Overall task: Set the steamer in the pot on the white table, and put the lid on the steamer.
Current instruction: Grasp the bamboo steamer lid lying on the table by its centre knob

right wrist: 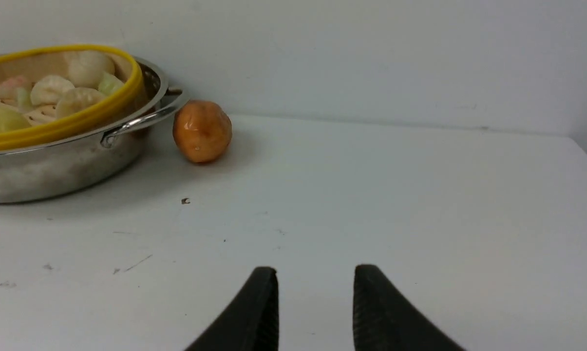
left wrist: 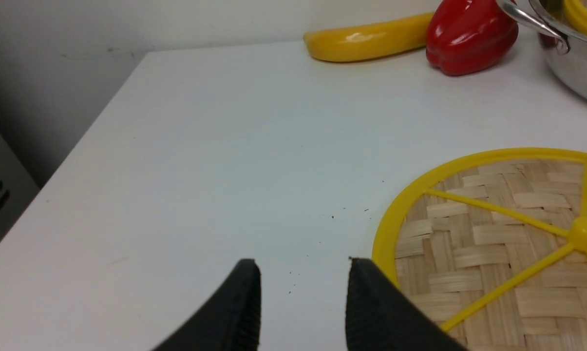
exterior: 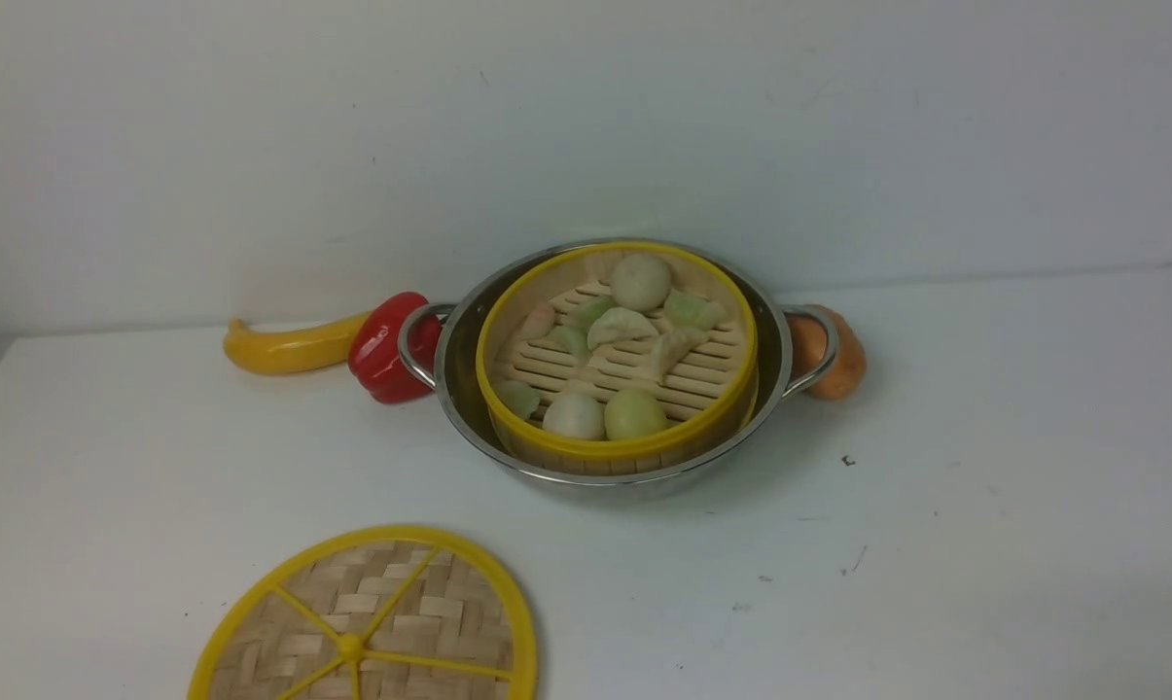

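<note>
The steamer sits in the pot. The lid lies flat on the white table. The left gripper beside it and the right gripper are spread, empty. Pinched badly, the flat lid could slip.

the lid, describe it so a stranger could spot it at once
On the white table, the shiny pot holding the steamer stands at the far side. The lid lies flat in front of it, toward the robot's left, apart from the pot. It is the only flat woven disc, with yellow rim, spokes and centre knob.
</note>
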{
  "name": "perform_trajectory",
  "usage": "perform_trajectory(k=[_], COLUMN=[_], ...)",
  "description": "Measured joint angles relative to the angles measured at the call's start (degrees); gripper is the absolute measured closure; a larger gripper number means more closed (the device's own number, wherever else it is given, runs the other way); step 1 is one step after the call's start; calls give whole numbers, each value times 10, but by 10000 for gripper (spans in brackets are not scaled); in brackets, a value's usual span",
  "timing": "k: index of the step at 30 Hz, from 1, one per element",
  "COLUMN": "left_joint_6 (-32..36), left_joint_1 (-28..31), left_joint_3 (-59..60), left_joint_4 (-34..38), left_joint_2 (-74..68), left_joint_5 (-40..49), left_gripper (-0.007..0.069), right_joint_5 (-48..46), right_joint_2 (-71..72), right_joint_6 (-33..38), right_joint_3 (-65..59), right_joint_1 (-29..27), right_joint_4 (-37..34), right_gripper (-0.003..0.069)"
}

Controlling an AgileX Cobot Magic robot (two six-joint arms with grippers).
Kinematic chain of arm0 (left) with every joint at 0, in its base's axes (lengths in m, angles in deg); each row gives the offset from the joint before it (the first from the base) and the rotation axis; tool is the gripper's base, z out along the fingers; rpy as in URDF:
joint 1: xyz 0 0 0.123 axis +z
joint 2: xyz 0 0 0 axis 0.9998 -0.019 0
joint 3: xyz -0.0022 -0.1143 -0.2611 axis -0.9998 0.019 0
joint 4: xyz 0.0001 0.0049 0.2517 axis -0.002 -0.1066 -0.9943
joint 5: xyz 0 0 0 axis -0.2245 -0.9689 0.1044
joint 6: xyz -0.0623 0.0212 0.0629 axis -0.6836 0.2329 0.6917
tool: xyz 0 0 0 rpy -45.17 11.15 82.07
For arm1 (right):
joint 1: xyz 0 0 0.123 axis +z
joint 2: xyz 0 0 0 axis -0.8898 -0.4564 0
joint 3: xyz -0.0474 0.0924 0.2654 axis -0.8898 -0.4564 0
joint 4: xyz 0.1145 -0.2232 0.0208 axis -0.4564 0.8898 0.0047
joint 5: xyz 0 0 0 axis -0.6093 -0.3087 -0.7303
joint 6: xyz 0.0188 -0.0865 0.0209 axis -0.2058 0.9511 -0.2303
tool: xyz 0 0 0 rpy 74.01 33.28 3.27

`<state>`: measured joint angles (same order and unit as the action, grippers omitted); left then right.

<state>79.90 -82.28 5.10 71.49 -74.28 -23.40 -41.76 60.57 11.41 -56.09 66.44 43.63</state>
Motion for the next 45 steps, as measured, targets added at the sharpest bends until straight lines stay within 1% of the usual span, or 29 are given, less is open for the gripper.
perform_trajectory(k=[5,8,11,19,45], left_joint_6=[0,0,0,0,-3], left_joint_1=[0,0,0,0,0], left_joint_3=[0,0,0,0,0], left_joint_4=[0,0,0,0,4], left_joint_2=[0,0,0,0,0], left_joint_5=[0,0,0,0,-3], left_gripper=[384,384,384,384,384], right_joint_5=[0,0,1,29,31], right_joint_2=[0,0,0,0,0], right_joint_6=[-3,-30,-49,-62,-66], right_joint_3=[0,0,0,0,0], right_joint_1=[11,11,11,11,11], right_joint_4=[0,1,9,33,33], right_gripper=[420,419,419,419,419])
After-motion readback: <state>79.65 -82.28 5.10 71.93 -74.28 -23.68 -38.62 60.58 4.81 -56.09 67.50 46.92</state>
